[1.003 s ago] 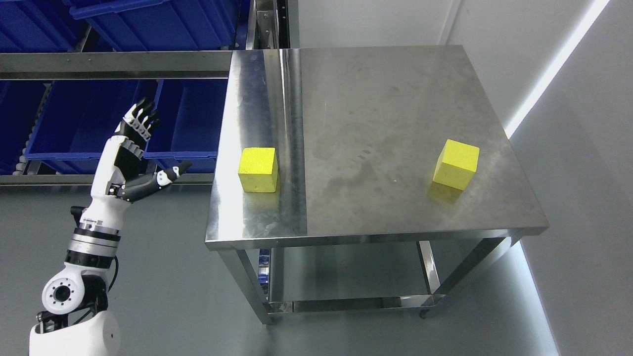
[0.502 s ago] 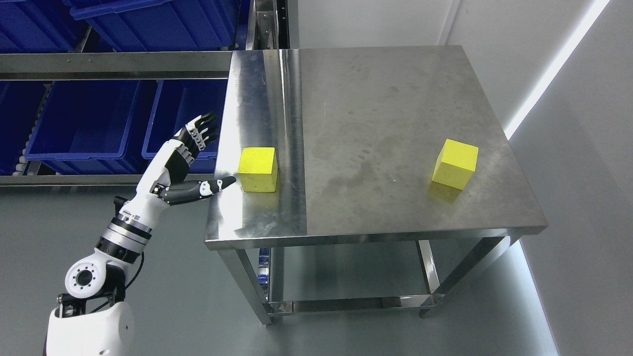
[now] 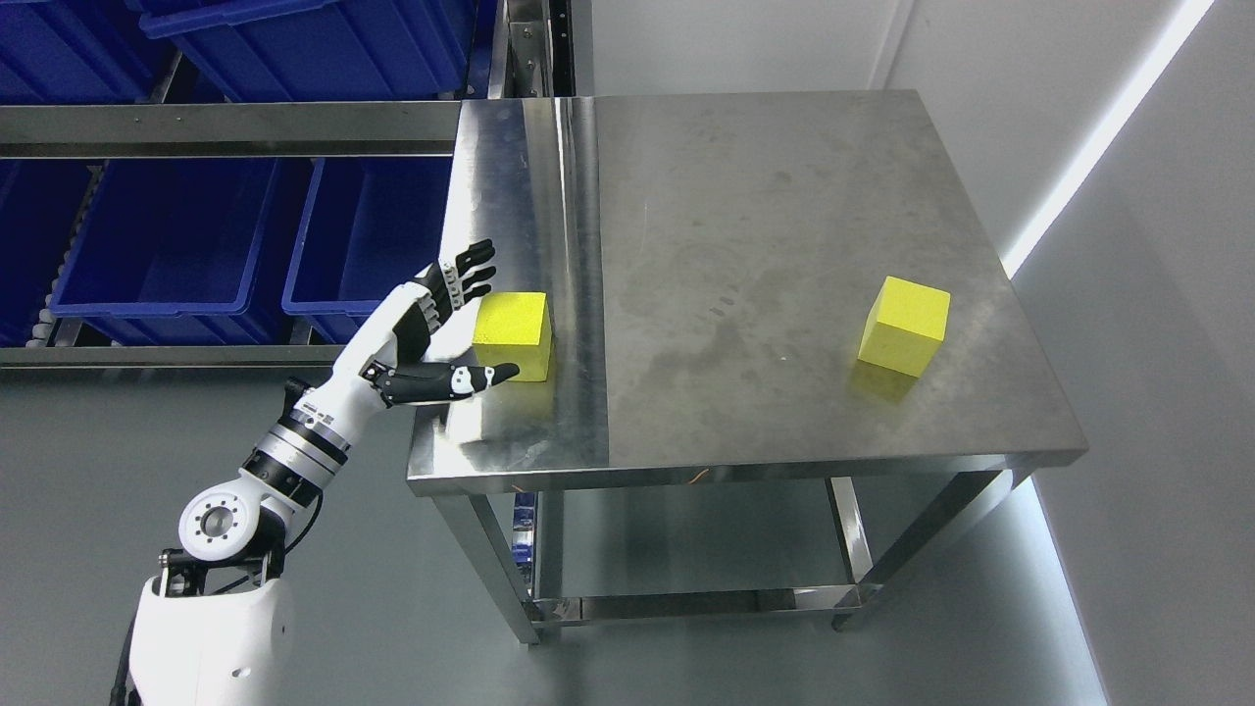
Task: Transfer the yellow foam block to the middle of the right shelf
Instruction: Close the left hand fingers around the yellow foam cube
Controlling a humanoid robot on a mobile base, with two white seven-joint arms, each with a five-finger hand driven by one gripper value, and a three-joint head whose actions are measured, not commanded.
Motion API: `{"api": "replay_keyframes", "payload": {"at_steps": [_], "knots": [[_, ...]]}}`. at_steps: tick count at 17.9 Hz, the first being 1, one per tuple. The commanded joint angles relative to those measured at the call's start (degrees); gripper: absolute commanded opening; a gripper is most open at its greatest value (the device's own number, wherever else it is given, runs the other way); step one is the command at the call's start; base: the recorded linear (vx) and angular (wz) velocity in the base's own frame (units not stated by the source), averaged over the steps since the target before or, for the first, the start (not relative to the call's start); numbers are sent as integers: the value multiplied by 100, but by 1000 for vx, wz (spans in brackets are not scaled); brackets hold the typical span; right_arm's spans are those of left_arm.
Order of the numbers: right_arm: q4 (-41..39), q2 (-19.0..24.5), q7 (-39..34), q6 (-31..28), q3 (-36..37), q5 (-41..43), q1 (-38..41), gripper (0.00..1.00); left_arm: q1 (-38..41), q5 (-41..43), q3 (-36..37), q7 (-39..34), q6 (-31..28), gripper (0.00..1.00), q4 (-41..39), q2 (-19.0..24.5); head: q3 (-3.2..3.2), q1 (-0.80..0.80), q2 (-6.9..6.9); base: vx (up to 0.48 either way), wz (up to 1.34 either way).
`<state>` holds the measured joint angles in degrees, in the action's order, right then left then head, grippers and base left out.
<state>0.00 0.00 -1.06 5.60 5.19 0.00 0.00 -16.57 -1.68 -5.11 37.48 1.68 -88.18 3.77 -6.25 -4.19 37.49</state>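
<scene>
White-and-black robot left hand (image 3: 431, 328) covers the lower left face of the yellow foam cube (image 3: 512, 335) near the left edge of the stainless steel bench (image 3: 745, 245); contact between them can't be told. Blue plastic bins (image 3: 186, 245) cut off by top and left picture edges. Left arm's base cut at the bottom edge.

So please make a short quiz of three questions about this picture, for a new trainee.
1. How many yellow foam blocks stand on the steel table?
2. True or false: the left hand already grips the left block.
3. The blue bins are: A) under the table B) left of the table C) on the table.

Key: 1. Two, the second being the right block. 2. False; its fingers are spread beside it. 3. B.
</scene>
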Motion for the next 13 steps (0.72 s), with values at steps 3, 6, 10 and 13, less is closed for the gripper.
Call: {"api": "replay_keyframes", "payload": {"at_steps": [3,6,10,13], "knots": [[-100,-100,1,-7,0,9,-18,100,-22,168,265,14,-256,84,450,256,0,0,0,0,0],[-100,-100,1,2,0,9,-9,100,13,151,11,417,-247,63,451,204,0,0,0,0,-4],[-100,-100,1,2,0,9,-18,100,-4,151,-666,664,-151,31,451,-208,0,0,0,1,0],[-100,-100,1,-7,0,9,-18,100,-13,142,-851,665,7,21,459,-277,0,0,0,2,4]]}}
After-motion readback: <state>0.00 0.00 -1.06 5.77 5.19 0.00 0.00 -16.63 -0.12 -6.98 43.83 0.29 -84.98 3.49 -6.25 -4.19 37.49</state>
